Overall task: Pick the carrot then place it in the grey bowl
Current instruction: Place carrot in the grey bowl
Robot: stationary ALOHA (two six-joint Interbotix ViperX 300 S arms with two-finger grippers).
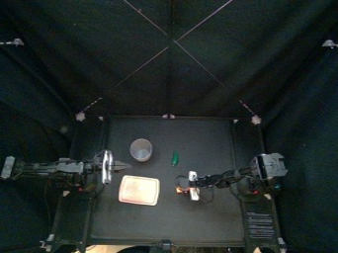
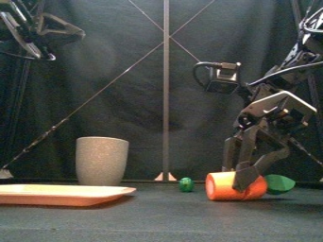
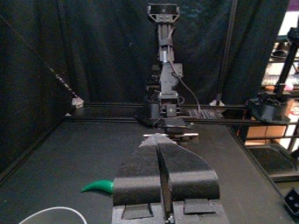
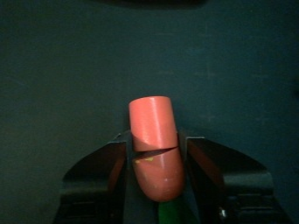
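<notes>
The orange carrot with its green leafy end lies on the table right of centre, seen lengthwise from above in the right wrist view. My right gripper comes down over it, its jaws pressed against the carrot's two sides. In the top view the carrot sits just right of the pink tray. The grey speckled cup stands upright left of centre, further back. My left gripper rests shut and holding nothing at the table's left.
A flat pink tray lies at the front left, in front of the cup. A small green toy lies behind the carrot, right of the cup.
</notes>
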